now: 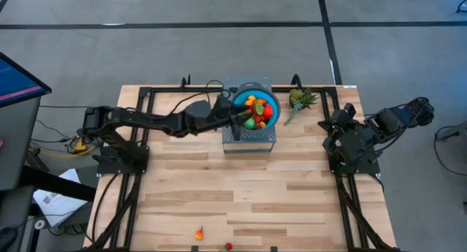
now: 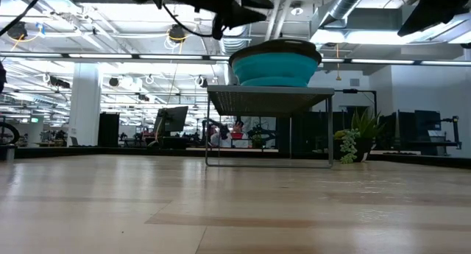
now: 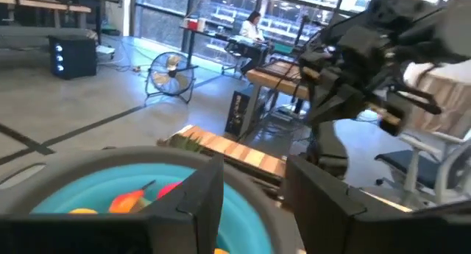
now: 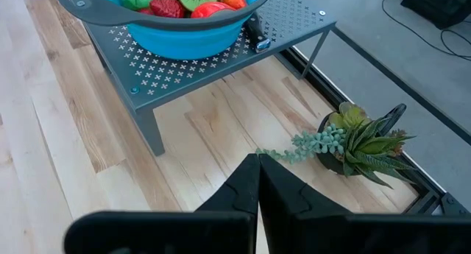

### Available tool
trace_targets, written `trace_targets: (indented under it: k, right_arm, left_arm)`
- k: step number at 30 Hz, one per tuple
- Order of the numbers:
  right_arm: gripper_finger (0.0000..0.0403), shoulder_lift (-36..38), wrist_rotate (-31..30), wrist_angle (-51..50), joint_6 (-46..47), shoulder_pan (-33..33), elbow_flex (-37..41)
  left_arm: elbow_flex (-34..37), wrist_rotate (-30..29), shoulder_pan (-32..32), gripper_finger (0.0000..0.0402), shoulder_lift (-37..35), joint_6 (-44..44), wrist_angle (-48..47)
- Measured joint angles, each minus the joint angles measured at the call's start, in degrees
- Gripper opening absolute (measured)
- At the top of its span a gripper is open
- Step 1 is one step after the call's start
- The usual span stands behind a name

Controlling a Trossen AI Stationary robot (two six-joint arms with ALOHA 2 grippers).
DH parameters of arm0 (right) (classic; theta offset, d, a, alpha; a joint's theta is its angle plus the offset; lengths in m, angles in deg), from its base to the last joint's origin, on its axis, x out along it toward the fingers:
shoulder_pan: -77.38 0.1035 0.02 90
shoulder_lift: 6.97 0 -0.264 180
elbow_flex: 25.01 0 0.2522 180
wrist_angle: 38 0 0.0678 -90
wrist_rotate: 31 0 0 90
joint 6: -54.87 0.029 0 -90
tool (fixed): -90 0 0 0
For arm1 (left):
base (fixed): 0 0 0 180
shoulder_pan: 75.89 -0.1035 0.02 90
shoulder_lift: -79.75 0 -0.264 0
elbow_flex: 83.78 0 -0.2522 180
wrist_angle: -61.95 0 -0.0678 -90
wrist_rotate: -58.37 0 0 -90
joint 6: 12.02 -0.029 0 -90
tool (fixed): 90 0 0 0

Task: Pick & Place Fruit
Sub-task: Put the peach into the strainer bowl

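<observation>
The fruit lies heaped in the blue bowl — no single axis readable. Left gripper hovers over it, fingers parted, empty; right gripper closed beside the succulent.

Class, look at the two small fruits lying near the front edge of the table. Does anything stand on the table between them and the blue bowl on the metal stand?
Nothing visible does. The orange fruit and the red one lie on bare wood, and the table shows nothing between them and the stand holding the blue bowl. The left tool is over the bowl, far from both.
</observation>
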Motion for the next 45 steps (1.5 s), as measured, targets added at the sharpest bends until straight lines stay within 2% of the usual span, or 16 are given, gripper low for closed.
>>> trace_targets:
  k: [9, 17, 20, 25, 34, 38, 42, 45]
  right_arm:
    - [0.0000, 0.0, 0.2, 0.0, 0.0, 0.0, 0.0]
    - [0.0000, 0.0, 0.3, 0.0, -0.3, 0.0, 0.0]
    - [0.0000, 0.0, 0.4, 0.0, -0.4, 0.0, 0.0]
    - [0.0000, 0.0, 0.4, -0.1, -0.9, 0.0, 0.0]
    - [0.0000, 0.0, 0.4, -0.4, -3.7, 0.0, 0.0]
    - [0.0000, 0.0, 0.4, -0.4, -3.6, 0.0, 0.0]
    - [0.0000, 0.0, 0.6, -0.4, -3.5, 0.0, 0.0]
    - [0.0000, 0.0, 0.6, -0.4, -3.5, 0.0, 0.0]
  left_arm:
    - [0.0, -0.2, 4.5, 0.0119, -6.3, 0.0, 0.0]
    - [0.0, -0.4, 14.6, 0.0096, -10.6, 0.1, 0.1]
    - [0.0, -5.4, 19.9, 0.0085, -10.5, 2.1, -0.2]
    - [0.0, -17.9, 28.4, 0.0058, -8.3, 7.2, -0.7]
    - [-0.4, -35.9, 40.5, 0.0003, 0.2, 23.0, -0.2]
    - [-4.8, -37.3, 42.3, 0.0001, 5.3, 24.7, -0.1]
    - [-10.4, -37.4, 42.6, 0.0001, 9.5, 21.1, -0.5]
    - [-14.3, -37.6, 43.2, 0.0001, 11.6, 21.2, -5.6]
